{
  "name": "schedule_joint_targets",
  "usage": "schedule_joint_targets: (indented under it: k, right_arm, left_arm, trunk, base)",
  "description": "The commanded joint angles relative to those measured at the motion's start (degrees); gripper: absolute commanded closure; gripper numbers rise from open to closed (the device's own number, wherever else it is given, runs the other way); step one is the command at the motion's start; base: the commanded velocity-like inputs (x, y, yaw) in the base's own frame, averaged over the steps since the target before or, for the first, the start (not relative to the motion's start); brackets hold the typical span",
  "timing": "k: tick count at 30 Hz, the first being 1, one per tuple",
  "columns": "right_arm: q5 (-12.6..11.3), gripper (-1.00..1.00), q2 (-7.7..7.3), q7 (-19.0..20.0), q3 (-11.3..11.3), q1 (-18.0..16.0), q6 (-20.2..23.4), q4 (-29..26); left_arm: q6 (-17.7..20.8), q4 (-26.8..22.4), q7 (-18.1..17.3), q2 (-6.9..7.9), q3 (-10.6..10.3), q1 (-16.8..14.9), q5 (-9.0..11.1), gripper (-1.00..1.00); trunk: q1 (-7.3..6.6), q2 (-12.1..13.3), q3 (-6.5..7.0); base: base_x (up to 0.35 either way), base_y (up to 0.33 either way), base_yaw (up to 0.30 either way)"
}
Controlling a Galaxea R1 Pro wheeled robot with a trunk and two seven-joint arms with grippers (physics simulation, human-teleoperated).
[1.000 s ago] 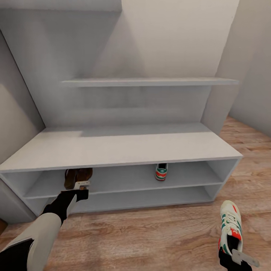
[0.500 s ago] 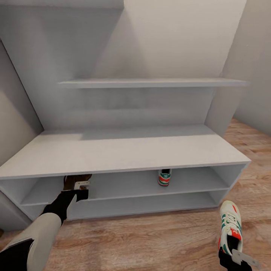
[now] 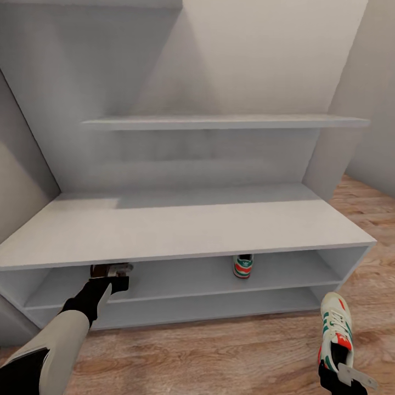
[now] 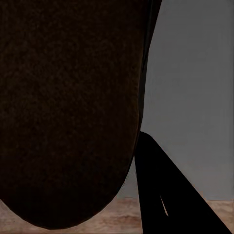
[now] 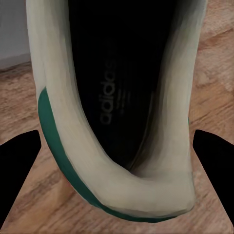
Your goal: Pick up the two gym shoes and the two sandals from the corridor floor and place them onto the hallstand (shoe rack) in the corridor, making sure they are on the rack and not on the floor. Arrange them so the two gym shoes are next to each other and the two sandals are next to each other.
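I am reaching my left gripper (image 3: 117, 272) into the hallstand's (image 3: 181, 230) upper open shelf, its fingers clamped on a dark brown sandal (image 3: 104, 269) tucked just under the flat top. My right gripper (image 3: 343, 376) is holding the heel of a gym shoe (image 3: 335, 330) above the corridor floor (image 3: 219, 356), fingers closed on its rim. The other gym shoe (image 3: 242, 265) is sitting on that same shelf, well right of the sandal. Next, I judge, comes releasing the sandal, then sliding the held shoe beside its mate. The gap under the top is low; the room beside that shoe is open.
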Motion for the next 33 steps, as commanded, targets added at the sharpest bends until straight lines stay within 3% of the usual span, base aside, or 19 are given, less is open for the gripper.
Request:
schedule_joint_targets:
  k: [1,6,7,19,33]
  right_arm:
    - [-0.6,1.0,0.01,0.15,0.17,-0.03,-0.27,0.04]
    - [-0.59,1.0,0.01,0.15,0.17,-0.03,-0.27,0.04]
    - [-0.6,1.0,0.0,0.15,0.19,-0.03,-0.27,0.05]
    - [-0.59,1.0,0.02,0.15,0.17,-0.04,-0.27,0.04]
    - [-0.6,1.0,0.01,0.15,0.17,-0.03,-0.27,0.04]
  left_arm:
    - [0.28,-0.11,-0.62,-0.02,0.47,-0.03,-0.77,1.0]
    - [0.23,-0.15,-0.91,0.1,0.5,-0.03,-0.77,1.0]
    - [0.21,-0.14,-1.02,0.21,0.53,-0.03,-0.77,-1.0]
    - [0.19,-0.12,-0.63,0.54,0.73,-0.03,-0.77,-1.0]
    - [0.11,-0.09,-0.77,0.46,0.66,-0.03,-0.69,-1.0]
  trunk:
    - [0.0,-0.02,-0.05]
    - [0.0,-0.02,-0.05]
    - [0.0,-0.02,-0.05]
    - [0.0,-0.02,-0.05]
    - [0.0,-0.02,-0.05]
  base:
    - [0.053,0.0,0.0]
    - [0.017,0.0,0.0]
    - [0.003,0.0,0.0]
    - [-0.018,0.0,0.0]
    - [-0.305,0.0,0.0]
